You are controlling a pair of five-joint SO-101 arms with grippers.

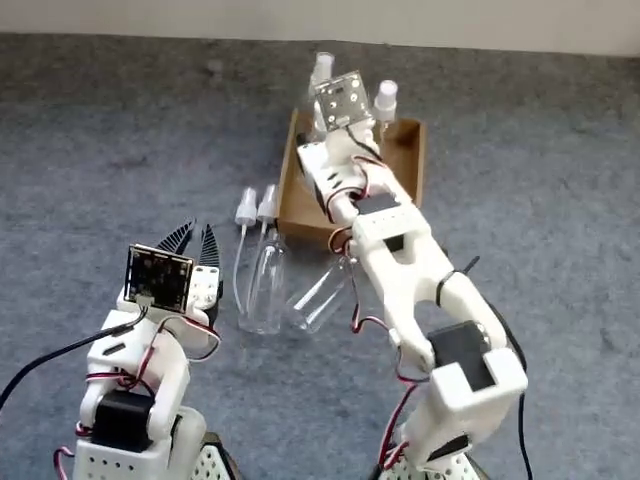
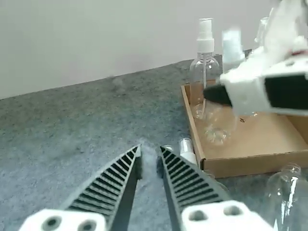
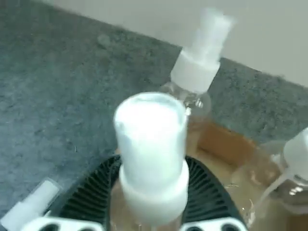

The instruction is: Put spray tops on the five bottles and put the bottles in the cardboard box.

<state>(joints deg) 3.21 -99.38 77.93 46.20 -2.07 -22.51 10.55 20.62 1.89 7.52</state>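
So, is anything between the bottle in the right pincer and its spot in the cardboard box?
Nothing visible does. The bottle in the right pincer hangs over the cardboard box; two capped bottles stand beside it, not under it.

You have a rough, fibrous grey carpet [image 1: 100, 130] under everything. The cardboard box [image 1: 292, 195] is matt brown paperboard. Each bottle [image 1: 262, 285] is clear, glossy plastic, and each spray top [image 1: 246, 206] is smooth white plastic with a slight sheen. The left gripper [image 2: 150, 153] has matt black, ribbed plastic fingers [image 2: 113, 185]. The arm shells [image 1: 405, 260] are smooth white plastic.
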